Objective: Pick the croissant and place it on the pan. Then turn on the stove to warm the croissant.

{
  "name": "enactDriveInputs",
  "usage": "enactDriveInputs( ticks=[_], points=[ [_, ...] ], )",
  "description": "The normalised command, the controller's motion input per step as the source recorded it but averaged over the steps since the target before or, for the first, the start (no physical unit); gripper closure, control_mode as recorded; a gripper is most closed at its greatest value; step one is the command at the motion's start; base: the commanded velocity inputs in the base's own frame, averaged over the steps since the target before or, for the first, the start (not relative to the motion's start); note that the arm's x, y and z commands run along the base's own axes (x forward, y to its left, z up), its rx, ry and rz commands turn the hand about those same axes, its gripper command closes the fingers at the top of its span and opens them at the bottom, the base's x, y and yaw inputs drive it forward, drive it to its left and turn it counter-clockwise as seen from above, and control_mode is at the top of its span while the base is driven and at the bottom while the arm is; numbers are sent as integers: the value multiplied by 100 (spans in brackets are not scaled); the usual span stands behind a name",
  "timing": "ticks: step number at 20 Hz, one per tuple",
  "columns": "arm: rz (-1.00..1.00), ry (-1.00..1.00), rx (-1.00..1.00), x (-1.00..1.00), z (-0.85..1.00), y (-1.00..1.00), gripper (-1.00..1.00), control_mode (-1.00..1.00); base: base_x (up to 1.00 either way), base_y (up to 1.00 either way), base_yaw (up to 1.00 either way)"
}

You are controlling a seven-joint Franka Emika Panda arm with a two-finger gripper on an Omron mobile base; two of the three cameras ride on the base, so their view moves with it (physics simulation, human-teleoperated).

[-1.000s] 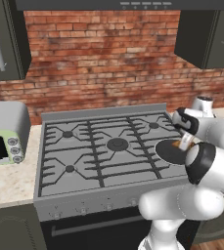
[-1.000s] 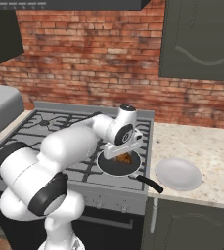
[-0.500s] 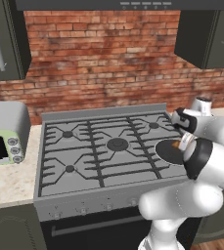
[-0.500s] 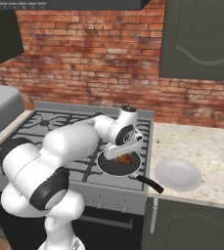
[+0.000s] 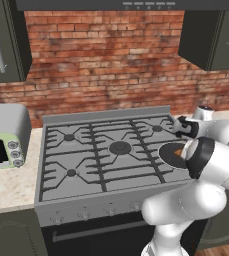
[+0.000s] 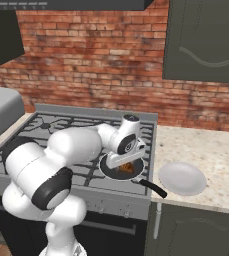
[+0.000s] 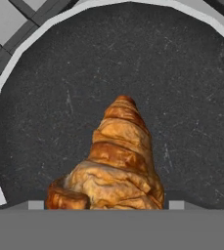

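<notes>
Croissant over the pan, release next

Stove (image 5: 106, 155) grates lie left; the pan (image 6: 111, 170) sits at its front right corner, handle toward the plate (image 6: 182, 178). We should lower gently and let go mid-pan. Our arm folds low, wrist pointing down. The gripper (image 6: 127, 164) appears closed on the croissant (image 7: 114, 163), just above the pan floor; contact unclear.

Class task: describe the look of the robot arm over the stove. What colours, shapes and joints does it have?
The arm is made of glossy white, rounded, bulbous segments linked by dark charcoal bands at the joints; one broad dark ring shows in the left base view. The wrist ends in a white cylinder with a dark round face and a grey hand above the gripper. No cables or markings are legible.
</notes>
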Motion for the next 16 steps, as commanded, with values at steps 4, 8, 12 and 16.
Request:
enactDriveInputs(
  ticks=[4, 8, 12, 16],
  points=[
    [0, 0, 0, 10, -8, 11, 100, -100, 0, 0, 0],
    [0, 0, 0, 11, -8, 8, 100, -100, 0, 0, 0],
    [0, 0, 0, 6, -14, 2, 100, -100, 0, 0, 0],
    [0, 0, 0, 10, -18, 0, 100, -100, 0, 0, 0]
  ],
)
